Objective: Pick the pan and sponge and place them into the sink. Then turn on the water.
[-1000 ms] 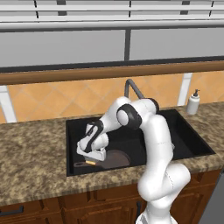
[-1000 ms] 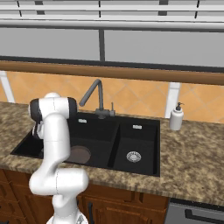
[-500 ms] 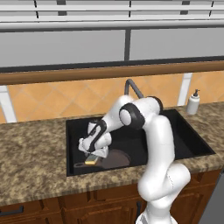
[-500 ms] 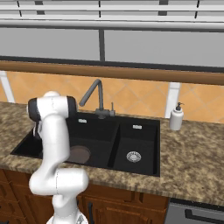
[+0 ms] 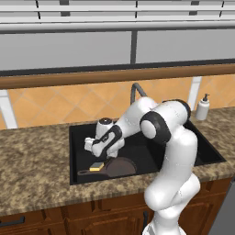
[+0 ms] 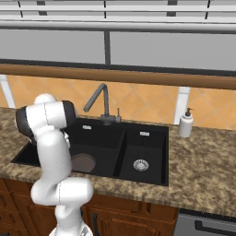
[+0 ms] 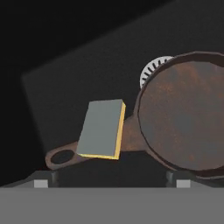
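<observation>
The black sink (image 5: 205,152) holds the dark brown pan (image 5: 122,167) in its large basin, handle pointing left. Across that handle lies the sponge (image 5: 97,166), grey face up with a yellow edge. My gripper (image 5: 94,153) hangs open just above the sponge, touching nothing. In the hand view the sponge (image 7: 101,129) rests over the pan handle, the round pan (image 7: 183,127) sits to its right, and my gripper (image 7: 111,181) has its tips spread wide at the bottom. From the right, part of the pan (image 6: 83,162) shows behind my arm. No water runs from the faucet (image 6: 99,98).
The dark faucet (image 5: 135,92) rises behind the sink (image 6: 148,144), hard by my forearm. A white soap bottle (image 5: 202,108) stands on the granite counter at the back right. The narrower basin has a silver drain (image 6: 140,164). Wooden cabinets run below.
The jaws have opened and the sponge has dropped out of them onto the pan's handle. The hand has lifted a little above it.
</observation>
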Available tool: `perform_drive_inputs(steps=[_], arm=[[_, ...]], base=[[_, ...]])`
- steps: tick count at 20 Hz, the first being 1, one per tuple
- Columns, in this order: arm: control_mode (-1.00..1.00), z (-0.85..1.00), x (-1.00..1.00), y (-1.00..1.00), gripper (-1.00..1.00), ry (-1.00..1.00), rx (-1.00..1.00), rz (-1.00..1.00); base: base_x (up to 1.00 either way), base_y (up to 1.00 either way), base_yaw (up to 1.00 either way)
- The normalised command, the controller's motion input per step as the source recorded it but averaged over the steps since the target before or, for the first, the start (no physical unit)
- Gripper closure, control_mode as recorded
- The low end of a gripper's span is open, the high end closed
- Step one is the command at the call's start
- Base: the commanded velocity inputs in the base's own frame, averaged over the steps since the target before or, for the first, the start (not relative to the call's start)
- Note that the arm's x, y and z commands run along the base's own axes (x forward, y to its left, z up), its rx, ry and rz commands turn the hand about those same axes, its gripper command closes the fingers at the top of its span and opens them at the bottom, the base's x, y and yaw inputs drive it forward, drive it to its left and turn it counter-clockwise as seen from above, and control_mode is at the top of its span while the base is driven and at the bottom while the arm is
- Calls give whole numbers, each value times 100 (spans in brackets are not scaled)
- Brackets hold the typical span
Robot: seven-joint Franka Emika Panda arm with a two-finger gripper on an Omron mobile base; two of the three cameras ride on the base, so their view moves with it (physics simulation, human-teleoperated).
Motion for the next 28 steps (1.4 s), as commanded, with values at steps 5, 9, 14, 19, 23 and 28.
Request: perform_drive_inputs(steps=[5, 9, 14, 19, 23, 28], arm=[[-100, 100, -34, -20, -100, -4, 3, 9], [-100, 100, -26, -27, -100, 0, 1, 10], [-100, 98, -26, -47, -100, 0, 0, 13], [-100, 72, -48, -48, -100, 0, 0, 8], [-100, 54, -40, -52, -100, -1, 0, 7], [-100, 25, -30, -54, -100, -9, 1, 8]], base=[[0, 0, 0], [0, 0, 0], [0, 0, 0], [0, 0, 0], [0, 0, 0], [0, 0, 0]])
